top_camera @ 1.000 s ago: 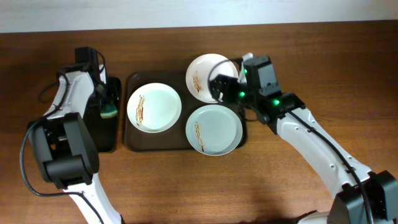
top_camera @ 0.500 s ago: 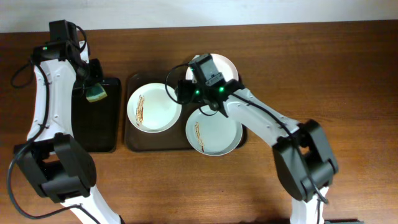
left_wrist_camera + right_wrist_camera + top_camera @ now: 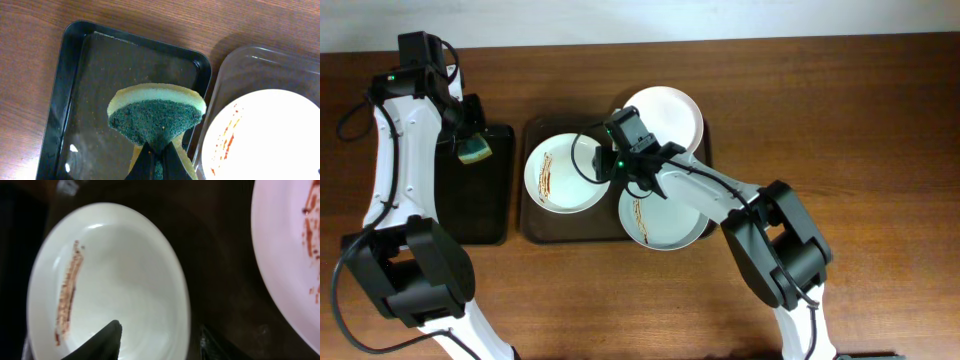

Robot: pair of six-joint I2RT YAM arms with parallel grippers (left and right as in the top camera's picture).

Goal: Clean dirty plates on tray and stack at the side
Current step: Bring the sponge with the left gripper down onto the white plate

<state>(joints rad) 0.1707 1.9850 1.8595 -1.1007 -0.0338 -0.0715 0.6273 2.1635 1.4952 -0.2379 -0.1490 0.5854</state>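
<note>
Straddling white plate [image 3: 115,280] rim: right claw [image 3: 159,332]

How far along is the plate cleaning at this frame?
Nothing done: all three plates sit on the brown tray, none stacked aside; the left white plate and pale blue-green plate show streaks. In hand: left gripper holds a sponge above the black tray; right gripper straddles the left white plate's rim, open. Left: wiping and stacking everything.

Black tray [image 3: 472,205], green sponge [image 3: 156,118], wooden table [image 3: 850,100]
</note>
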